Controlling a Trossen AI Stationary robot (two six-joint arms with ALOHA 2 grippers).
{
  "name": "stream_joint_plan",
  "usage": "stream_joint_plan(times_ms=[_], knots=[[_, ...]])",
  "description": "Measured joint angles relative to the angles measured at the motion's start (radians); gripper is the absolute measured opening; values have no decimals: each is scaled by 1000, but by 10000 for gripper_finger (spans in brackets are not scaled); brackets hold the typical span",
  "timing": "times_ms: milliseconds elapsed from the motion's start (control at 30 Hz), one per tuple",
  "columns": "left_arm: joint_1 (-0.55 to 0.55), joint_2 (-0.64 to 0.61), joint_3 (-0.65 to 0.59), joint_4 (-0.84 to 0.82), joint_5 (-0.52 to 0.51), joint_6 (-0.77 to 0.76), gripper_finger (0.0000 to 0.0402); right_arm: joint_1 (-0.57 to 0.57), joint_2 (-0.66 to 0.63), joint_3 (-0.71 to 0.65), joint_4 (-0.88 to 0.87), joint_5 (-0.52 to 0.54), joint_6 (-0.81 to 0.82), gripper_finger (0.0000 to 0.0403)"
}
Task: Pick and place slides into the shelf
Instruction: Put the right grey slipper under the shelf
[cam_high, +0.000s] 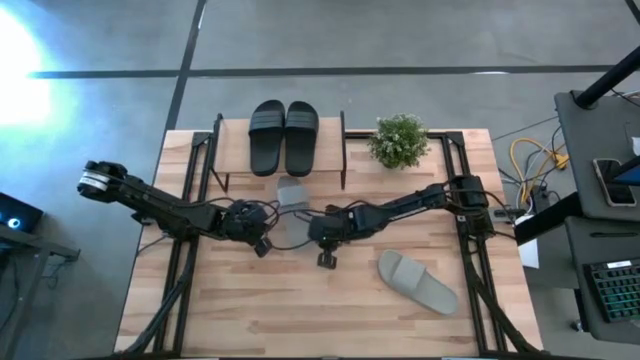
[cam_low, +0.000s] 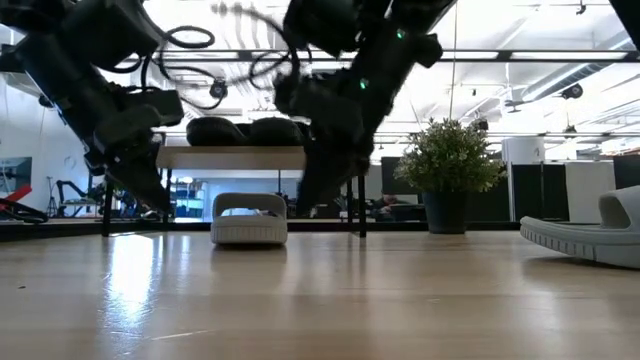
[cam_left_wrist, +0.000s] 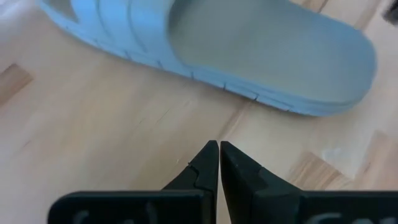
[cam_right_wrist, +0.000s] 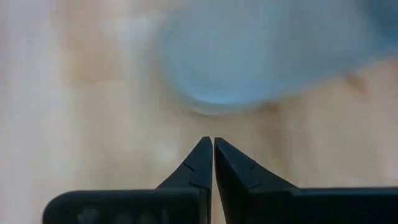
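1. Black slides (cam_high: 284, 137) rest on the shelf (cam_high: 232, 150).
2. One grey slide (cam_high: 293, 203) lies between both grippers, probably for nudging (fingers pressed together, empty): left gripper (cam_left_wrist: 218, 163), right gripper (cam_right_wrist: 212, 158).
3. The other grey slide (cam_high: 417, 281) waits on the worktop (cam_high: 300, 320).

Black slides (cam_high: 284, 136) sit paired atop the shelf (cam_high: 232, 150); one grey slide (cam_high: 292, 204) lies partly under it, the other grey slide (cam_high: 418, 281) well apart.
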Motion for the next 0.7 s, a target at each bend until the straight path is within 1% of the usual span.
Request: stream_joint_plan(times_ms=[100, 167, 300, 400, 567, 700], knots=[[7, 0, -9, -33, -5, -127, 2, -5, -11, -1, -63, 108, 59, 8], [11, 0, -35, -12, -7, -215, 2, -5, -30, -1, -88, 168, 79, 8], [21, 0, -105, 148, -15, -333, 2, 10, -99, -2, -91, 243, 89, 8], [39, 2, -149, 250, -63, -433, 2, 17, -161, -2, -93, 315, 129, 8], [74, 2, -179, 290, -182, -615, 2, 14, -243, -7, -102, 391, 200, 8], [116, 3, -184, 325, -199, -635, 2, 15, -271, -8, -109, 421, 201, 8]])
